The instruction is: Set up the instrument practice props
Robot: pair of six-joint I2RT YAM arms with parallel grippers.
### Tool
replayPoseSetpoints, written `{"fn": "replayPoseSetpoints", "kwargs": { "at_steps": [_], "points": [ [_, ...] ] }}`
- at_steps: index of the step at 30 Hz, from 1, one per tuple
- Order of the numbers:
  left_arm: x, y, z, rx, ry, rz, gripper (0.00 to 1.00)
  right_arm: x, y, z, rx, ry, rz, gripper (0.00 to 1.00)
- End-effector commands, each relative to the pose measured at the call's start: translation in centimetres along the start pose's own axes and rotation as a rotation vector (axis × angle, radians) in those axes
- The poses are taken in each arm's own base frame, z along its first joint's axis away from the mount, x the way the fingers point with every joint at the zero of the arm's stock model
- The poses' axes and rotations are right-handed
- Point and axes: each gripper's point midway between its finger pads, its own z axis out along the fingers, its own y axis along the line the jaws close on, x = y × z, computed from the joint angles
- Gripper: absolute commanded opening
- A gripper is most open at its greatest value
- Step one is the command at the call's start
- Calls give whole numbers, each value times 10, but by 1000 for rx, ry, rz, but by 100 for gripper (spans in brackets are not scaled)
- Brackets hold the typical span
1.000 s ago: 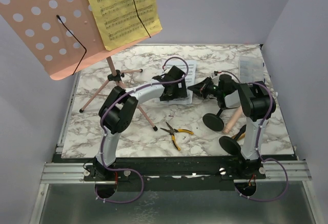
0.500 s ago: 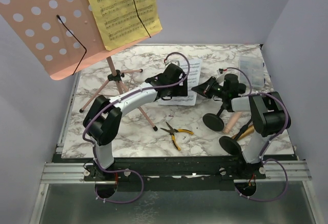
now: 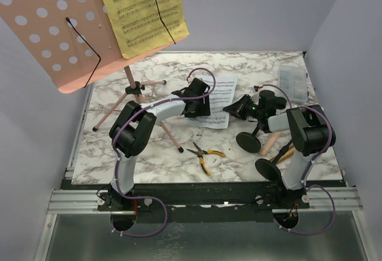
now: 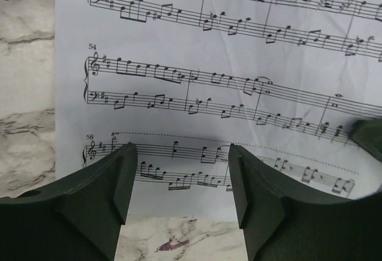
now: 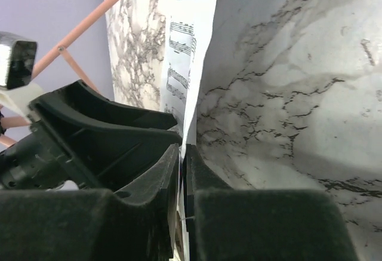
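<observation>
1. Marble table (image 3: 149,153): white sheet (image 3: 219,91) sits mid-table, shifted right since a second ago.
2. Right gripper (image 5: 182,149) pinches its edge; left gripper (image 4: 179,159) hovers spread over it.
3. Looks like the right gripper keeps the sheet; rack (image 3: 48,40) next.

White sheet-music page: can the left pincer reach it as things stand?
Probably yes: the left pincer is open just above the white sheet-music page with nothing between; the right pincer grips only its edge.

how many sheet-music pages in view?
2. Yellow page on the pink rack desk, top left; white page on the table, edge pinched by the right gripper. Stacked sheets may be hidden.
</observation>
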Motion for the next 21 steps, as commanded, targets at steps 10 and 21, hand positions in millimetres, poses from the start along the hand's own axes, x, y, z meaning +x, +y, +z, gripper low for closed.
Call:
{"fn": "replayPoseSetpoints", "kwargs": {
  "at_steps": [10, 21],
  "points": [
    [33, -8, 14, 52, 134, -55, 64, -19, -18, 33, 34, 1, 60, 35],
    [5, -32, -27, 132, 26, 57, 83, -41, 6, 17, 69, -83, -105, 1]
  ]
}}
